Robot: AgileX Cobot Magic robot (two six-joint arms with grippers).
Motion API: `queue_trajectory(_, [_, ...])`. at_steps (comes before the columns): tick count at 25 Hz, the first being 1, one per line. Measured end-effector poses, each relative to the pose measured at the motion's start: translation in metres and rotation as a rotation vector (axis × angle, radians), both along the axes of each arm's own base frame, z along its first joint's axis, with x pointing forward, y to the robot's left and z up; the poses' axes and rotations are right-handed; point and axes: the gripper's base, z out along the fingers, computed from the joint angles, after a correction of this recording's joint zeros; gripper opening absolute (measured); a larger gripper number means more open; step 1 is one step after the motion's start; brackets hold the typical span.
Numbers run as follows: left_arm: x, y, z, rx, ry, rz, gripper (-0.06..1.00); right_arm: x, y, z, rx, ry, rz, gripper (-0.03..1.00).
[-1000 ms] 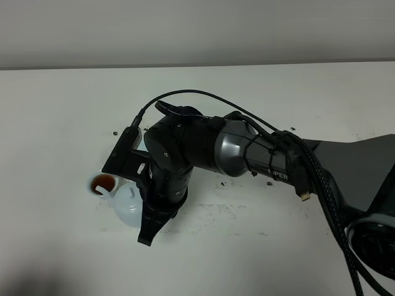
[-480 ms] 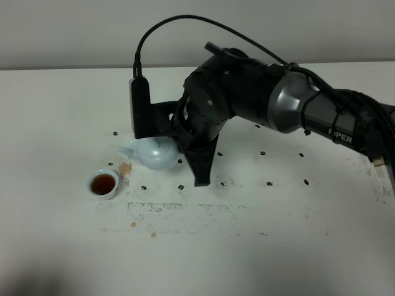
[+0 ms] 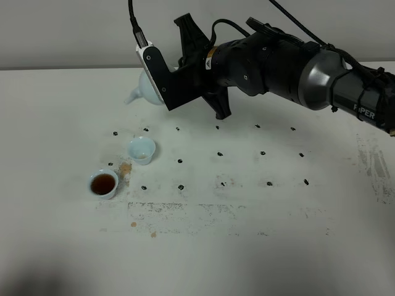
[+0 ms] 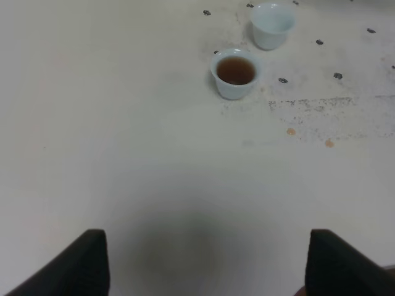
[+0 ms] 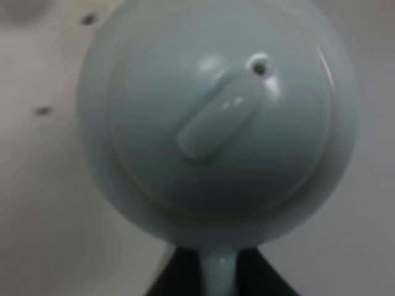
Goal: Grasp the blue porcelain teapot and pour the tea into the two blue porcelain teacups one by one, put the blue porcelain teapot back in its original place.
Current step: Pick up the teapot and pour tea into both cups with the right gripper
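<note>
The right arm is swinging up and away to the far side of the table. A second ago it was crouched low over the teacups; now it is stretched out high above the back edge. It is carrying the blue porcelain teapot along, well apart from both cups and with its spout pointing outward. That move is uncovering the second teacup, which the arm was hiding. The first teacup is holding dark tea, but the second one is looking pale inside, so I judge only one pour is done and the pot is leaving early or repositioning.

The right wrist view is showing what the high camera cannot: the right end effector is clamped tight on the pot's handle, lid seated. The left wrist view is showing the left end effector spread wide, gripping nothing, and is confirming the second cup's light interior.
</note>
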Motion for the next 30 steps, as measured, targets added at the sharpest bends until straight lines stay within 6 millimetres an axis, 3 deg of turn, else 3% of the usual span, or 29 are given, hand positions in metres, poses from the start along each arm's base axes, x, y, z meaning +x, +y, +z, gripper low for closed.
queue_trajectory(4, [0.0,0.0,0.0,0.0,0.0,0.0,0.63,0.008,0.006,-0.006,0.013,-0.087,0.039,0.04])
queue_trajectory(10, [0.0,0.0,0.0,0.0,0.0,0.0,0.63,0.014,0.008,-0.034,-0.064,-0.083,0.077,0.04])
queue_trajectory(30, [0.0,0.0,0.0,0.0,0.0,0.0,0.63,0.02,0.012,-0.076,-0.153,-0.184,0.186,0.04])
